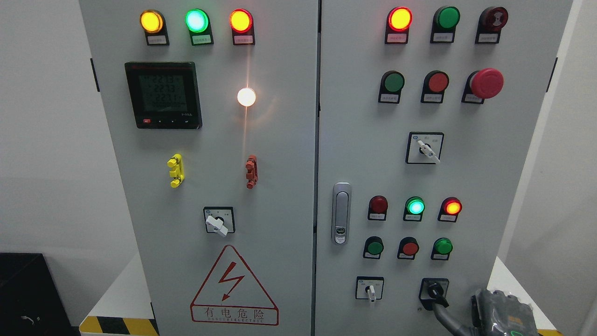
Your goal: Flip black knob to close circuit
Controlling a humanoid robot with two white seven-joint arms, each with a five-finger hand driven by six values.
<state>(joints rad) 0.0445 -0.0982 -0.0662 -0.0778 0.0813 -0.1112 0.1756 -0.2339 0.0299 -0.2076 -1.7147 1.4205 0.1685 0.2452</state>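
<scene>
Found the right hand (506,310) low in the bottom right corner, its dark casing partly cut off by the frame edge. Traced a dark part of it up and leftward to the black knob (433,290). Could not tell how far open the hand was, nor whether it truly had hold of the knob or only touched it. Placed that knob at the bottom of the right door (364,116), rightmost in the lowest row, just beside a white-handled selector (370,290) to its left.

Took in the grey cabinet (280,196) across nearly the whole view, then the left door (214,149). Noted a black box (28,294) on the floor at lower left. Saw a red warning triangle (234,289) low on the left door and a lit meter (163,94) high on it. Marked a silver door latch (341,213) at the right door's inner edge and a red mushroom button (486,83) towards its upper right. Counted two more selectors, one (424,148) mid right door, one (218,223) above the triangle. Ended with a yellow clip (176,170), a red clip (251,171) and a glowing white lamp (246,96).
</scene>
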